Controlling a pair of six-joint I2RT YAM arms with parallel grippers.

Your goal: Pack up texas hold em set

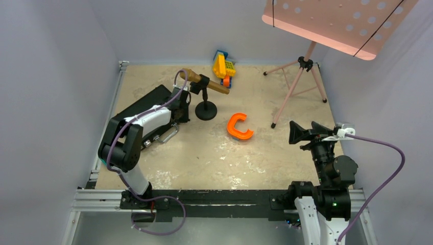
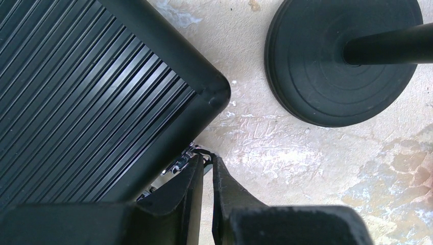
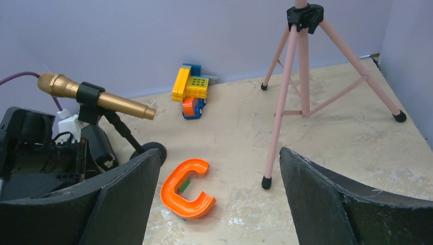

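Observation:
The black case (image 1: pixel 145 108) of the texas hold em set lies closed at the left of the table; its chips, cards, dice and buttons are hidden. In the left wrist view its ribbed lid (image 2: pixel 76 87) fills the left, with a silver latch (image 2: pixel 179 162) on its side wall. My left gripper (image 2: pixel 206 159) sits at the case's near right corner, its jaws almost together, pinching a thin part of that latch at the tips. My right gripper (image 3: pixel 217 199) is wide open and empty above the right side of the table; it also shows in the top view (image 1: pixel 305 131).
A gold microphone (image 1: pixel 203 81) on a black round-based stand (image 2: pixel 337 61) stands just right of the case. An orange C-shaped piece (image 1: pixel 239 127) lies mid-table. A yellow toy (image 1: pixel 223 67) sits at the back wall. A pink tripod stand (image 1: pixel 301 81) is at the back right.

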